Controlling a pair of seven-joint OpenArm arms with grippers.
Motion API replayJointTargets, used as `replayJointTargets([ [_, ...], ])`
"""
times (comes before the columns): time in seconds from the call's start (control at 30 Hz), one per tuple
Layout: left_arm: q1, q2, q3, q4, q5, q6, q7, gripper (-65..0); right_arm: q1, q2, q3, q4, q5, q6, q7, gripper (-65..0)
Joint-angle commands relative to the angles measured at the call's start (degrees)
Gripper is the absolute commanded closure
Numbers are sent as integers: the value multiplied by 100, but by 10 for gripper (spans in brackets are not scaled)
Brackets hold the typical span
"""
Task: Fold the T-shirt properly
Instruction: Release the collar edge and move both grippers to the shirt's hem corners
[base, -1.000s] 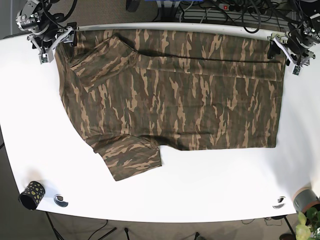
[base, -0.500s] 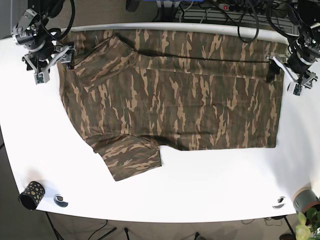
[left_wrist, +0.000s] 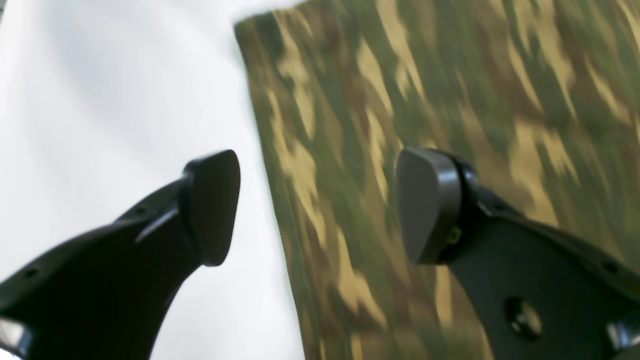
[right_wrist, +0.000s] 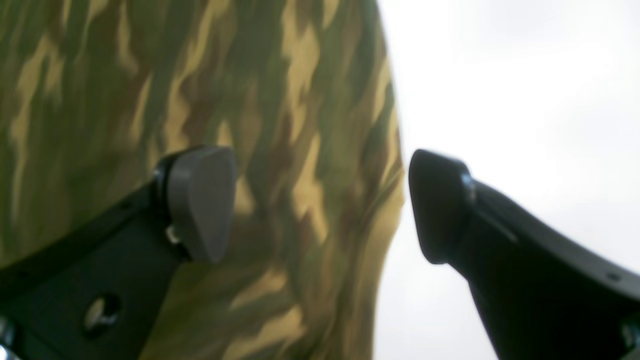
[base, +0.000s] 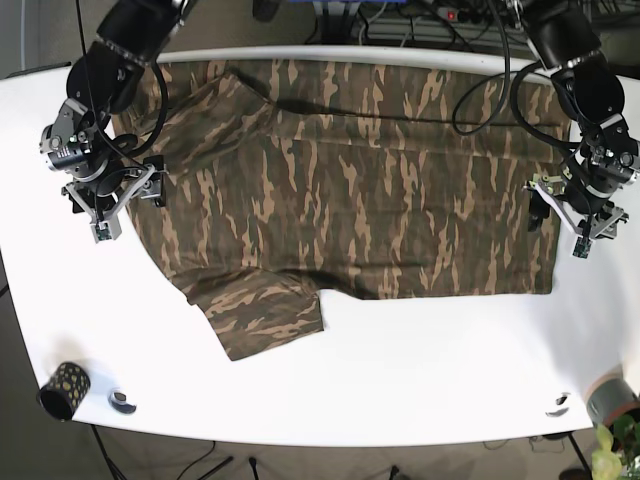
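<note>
Nearest the lower edge of the base view, a small dark cup with gold spots stands at the lower left corner of the white desk, with a small metallic ring-shaped object just beside it; a similar small object and a grey cup sit at the lower right corner, next to a bit of green plant.

Further up, the camouflage T-shirt lies spread flat across the middle and upper part of the desk. One sleeve points toward the lower left of the frame, and the other sleeve is folded over the body at upper left.

At mid height on the frame's left, the right gripper hangs over the shirt's left edge. Its wrist view shows the fingers set wide apart, one over the fabric and one over bare desk, holding nothing. At mid height on the frame's right, the left gripper straddles the shirt's right edge the same way: fingers spread wide, one above the cloth, the other above the white surface, nothing gripped. Both wrist views are blurred.

Beyond the desk's far edge, along the top of the frame, black cables lie tangled on the floor.
</note>
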Motion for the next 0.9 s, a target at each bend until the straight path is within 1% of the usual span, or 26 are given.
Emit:
replayJointTargets([
  [0.0, -280, -87, -6, -193, -3, 10, -110, -449, 394, 115, 8, -221, -60, -10, 91, -509],
  [0.07, -491, -87, -6, -404, -3, 10, -110, -449, 737, 124, -28, -573, -166, -10, 100, -509],
  [0.17, -711, -96, 3, -632, -3, 10, -110, -449, 1221, 309, -256, -1223, -280, -10, 188, -509],
  [0.23, -790, -96, 11, -747, 6, 10, -110, -449, 1502, 405, -467, -1680, -280, -10, 416, -507],
  [0.37, -807, -105, 11, -800, 6, 10, -119, -447, 2003, 520, -784, -2674, -359, -10, 979, -507],
  [0.43, -790, -105, 11, -782, 6, 10, -119, -447, 2276, 634, -898, -3236, -420, -10, 1295, -507],
  [0.57, -702, -105, -24, -773, 6, 10, -110, -447, 2698, 819, -995, -4388, -473, -10, 2016, -507],
  [0.77, -429, -105, -24, -685, -3, 10, -110, -447, 3032, 1003, -1003, -5584, -473, -10, 2966, -507],
  [0.87, -359, -105, -24, -685, -3, 10, -110, -447, 3093, 1030, -1003, -5891, -473, -10, 3185, -507],
])
